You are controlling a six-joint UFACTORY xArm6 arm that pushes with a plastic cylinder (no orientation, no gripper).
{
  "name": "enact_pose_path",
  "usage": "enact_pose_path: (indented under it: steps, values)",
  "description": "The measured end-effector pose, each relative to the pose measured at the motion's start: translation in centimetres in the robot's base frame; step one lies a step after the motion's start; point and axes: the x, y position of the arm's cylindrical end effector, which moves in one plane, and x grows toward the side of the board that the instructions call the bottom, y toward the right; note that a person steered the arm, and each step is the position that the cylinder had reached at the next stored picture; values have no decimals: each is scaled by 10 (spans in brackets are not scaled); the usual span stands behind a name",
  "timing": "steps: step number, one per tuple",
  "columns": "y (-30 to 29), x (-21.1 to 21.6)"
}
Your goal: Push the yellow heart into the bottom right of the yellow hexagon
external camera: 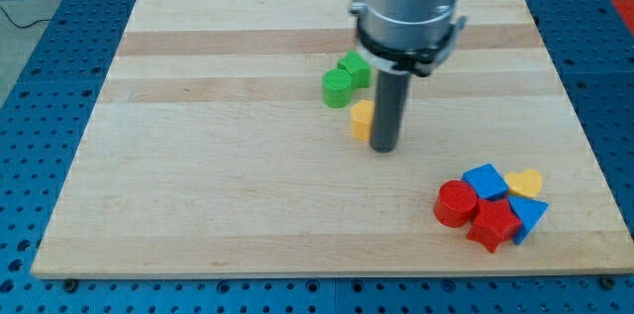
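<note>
A dark rod hangs from the xArm6's grey wrist over the middle of a pale wooden board (198, 156), and its lower end, my tip (384, 149), rests on the wood just to the view's right of a small yellow block (362, 119). That block, apparently the yellow hexagon though the rod hides part of its right side, sits touching or all but touching the rod, roughly central on the board and slightly toward the top edge. The arm carries no gripper, only this plain rod, so nothing is being held or clamped.

Just above and to the left of the hexagon stand two green blocks pressed together: a green cylinder (337, 87) and, behind it toward the top edge, a second green block (355, 67) whose shape is hard to make out.

The yellow heart (526, 182) lies well apart from the tip, near the board's bottom right corner, at the right-hand upper edge of a tight cluster. In that cluster a blue cube (485, 180) sits beside the heart, a red cylinder (456, 203) lies on the left, a red star-like block (492, 225) is nearest the bottom edge, and a blue triangle (529, 218) is tucked beneath the heart.

The board rests on a blue perforated table (40, 76).
</note>
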Motion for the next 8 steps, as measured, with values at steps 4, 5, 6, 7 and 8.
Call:
enact_pose_path:
  steps: [4, 5, 6, 7, 8]
  values:
    - [155, -18]
    - [274, 1]
    - [302, 14]
    - [302, 18]
    - [302, 61]
